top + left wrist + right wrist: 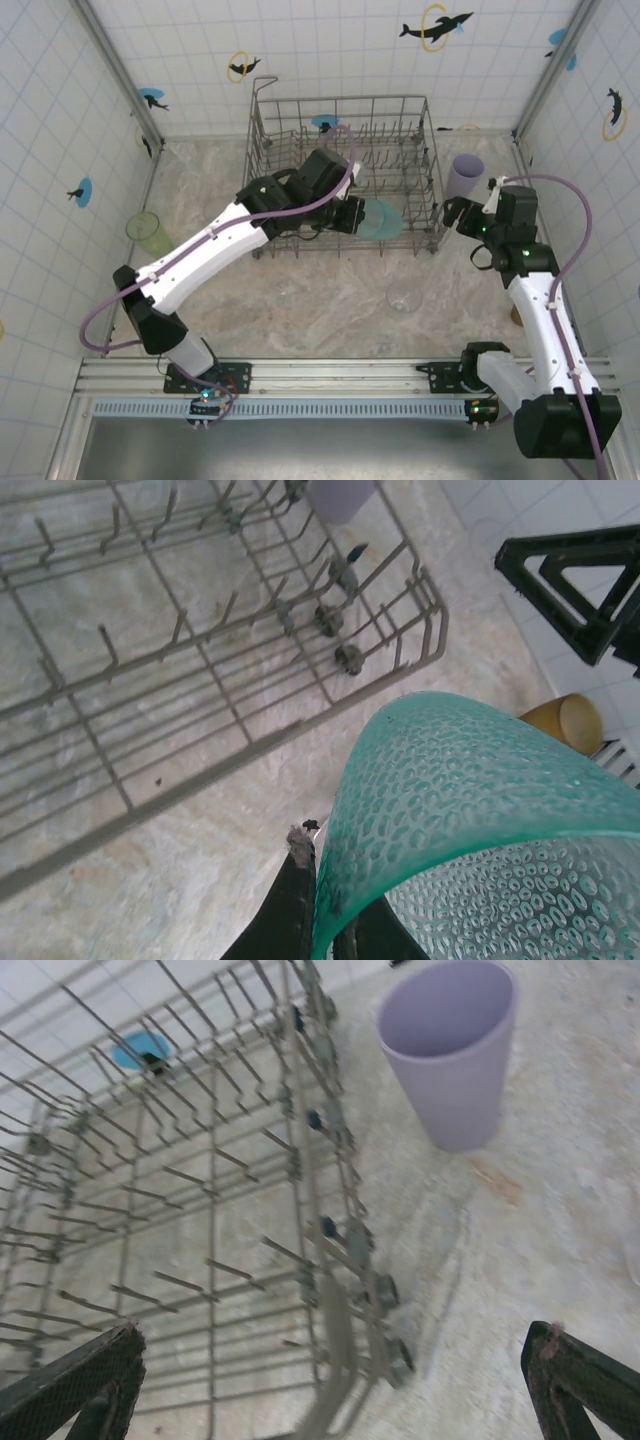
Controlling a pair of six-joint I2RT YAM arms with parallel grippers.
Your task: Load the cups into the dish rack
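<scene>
Marble table (330, 300) bears dish rack (340, 99); left jaws pinch teal cup (382, 218); right jaws spread near lavender cup (465, 175).

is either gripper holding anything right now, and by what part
The left gripper holds the teal cup, its fingers pinching the wall at the rim. The right gripper is open and holds nothing.

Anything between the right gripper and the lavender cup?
Only bare tabletop lies between right gripper and lavender cup, in the right wrist view; the dish rack stands alongside.
</scene>
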